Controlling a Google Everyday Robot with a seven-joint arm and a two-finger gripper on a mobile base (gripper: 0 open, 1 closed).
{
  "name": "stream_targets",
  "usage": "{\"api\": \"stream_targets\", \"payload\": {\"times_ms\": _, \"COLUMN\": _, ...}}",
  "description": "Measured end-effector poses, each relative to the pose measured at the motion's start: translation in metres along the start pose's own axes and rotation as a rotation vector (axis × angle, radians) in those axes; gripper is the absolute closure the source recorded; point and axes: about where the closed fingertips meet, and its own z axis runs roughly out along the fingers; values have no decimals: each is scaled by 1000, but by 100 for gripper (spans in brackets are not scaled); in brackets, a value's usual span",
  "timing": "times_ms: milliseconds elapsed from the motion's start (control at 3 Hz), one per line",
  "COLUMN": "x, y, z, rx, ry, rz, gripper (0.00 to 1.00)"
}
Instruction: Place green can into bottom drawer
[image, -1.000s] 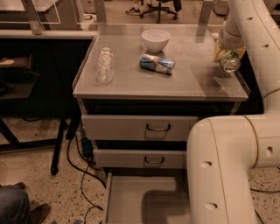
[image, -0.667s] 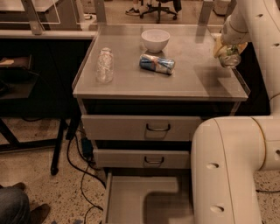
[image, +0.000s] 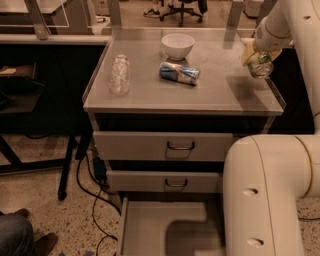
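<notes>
The pincer (image: 256, 54) clasps the green can (image: 261, 67), which hangs within it over the cabinet top's (image: 225, 92) right edge.

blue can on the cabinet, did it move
No: the blue can still lies in front of the white bowl. The gripper holds the green can over the cabinet top, right edge.

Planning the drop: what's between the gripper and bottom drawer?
Camera view: the countertop and two closed upper drawers lie between the gripper, holding the green can at its right edge, and the open bottom drawer.
</notes>
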Motion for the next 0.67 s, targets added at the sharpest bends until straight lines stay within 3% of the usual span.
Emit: {"api": "stream_targets", "payload": {"times_ms": 667, "x": 21, "y": 16, "z": -28, "rx": -174, "ry": 5, "rz": -80, "gripper": 100}}
